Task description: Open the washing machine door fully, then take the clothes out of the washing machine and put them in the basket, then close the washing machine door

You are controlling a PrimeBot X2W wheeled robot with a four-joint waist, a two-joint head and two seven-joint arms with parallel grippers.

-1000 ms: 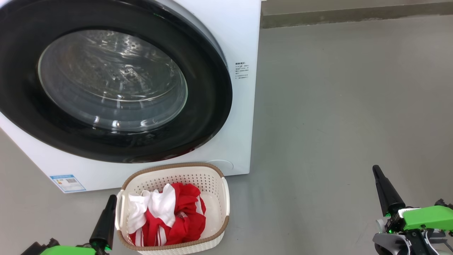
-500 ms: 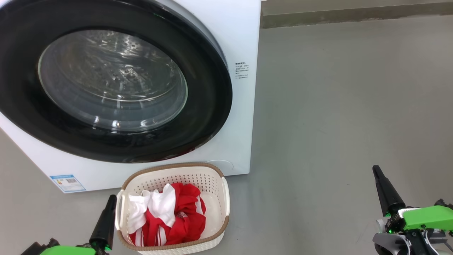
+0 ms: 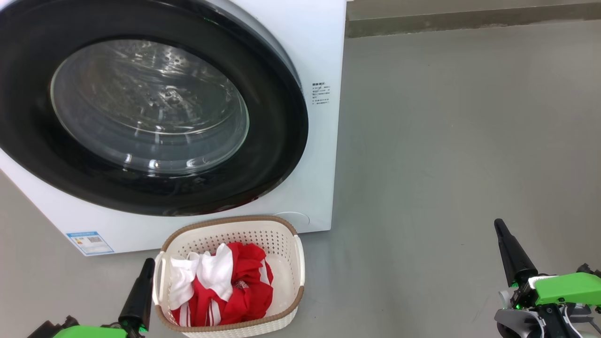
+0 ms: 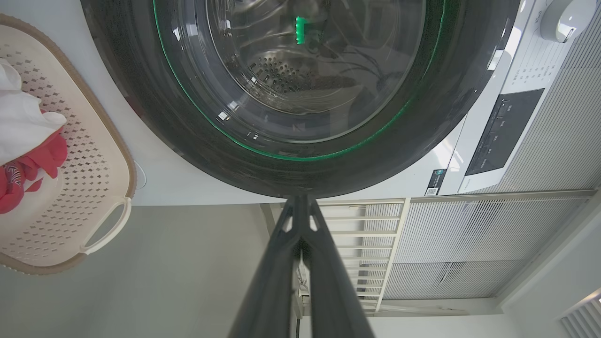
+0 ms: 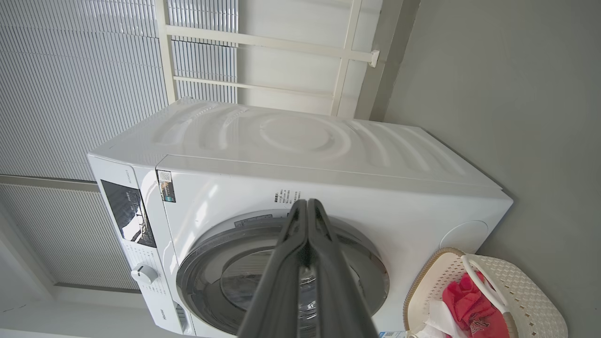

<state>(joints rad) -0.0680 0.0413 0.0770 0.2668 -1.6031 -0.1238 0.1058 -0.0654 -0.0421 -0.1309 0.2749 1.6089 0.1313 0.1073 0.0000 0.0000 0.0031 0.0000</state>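
left gripper (image 3: 148,264): fingers pressed together, empty, 7 o'clock, just beside the basket
washing machine door (image 3: 281,141): closed on the washing machine (image 3: 319,51), 10 o'clock
basket (image 3: 281,234): on the floor (image 3: 446,141), 6 o'clock, holding the red-and-white clothes (image 3: 244,286)
right gripper (image 3: 498,226): fingers together, empty, 4 o'clock

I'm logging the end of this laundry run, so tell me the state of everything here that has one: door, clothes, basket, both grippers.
washing machine door, closed against the washing machine.
clothes, heaped inside the basket.
basket, upright on the floor, holding the clothes.
left gripper, shut, empty.
right gripper, shut, empty.
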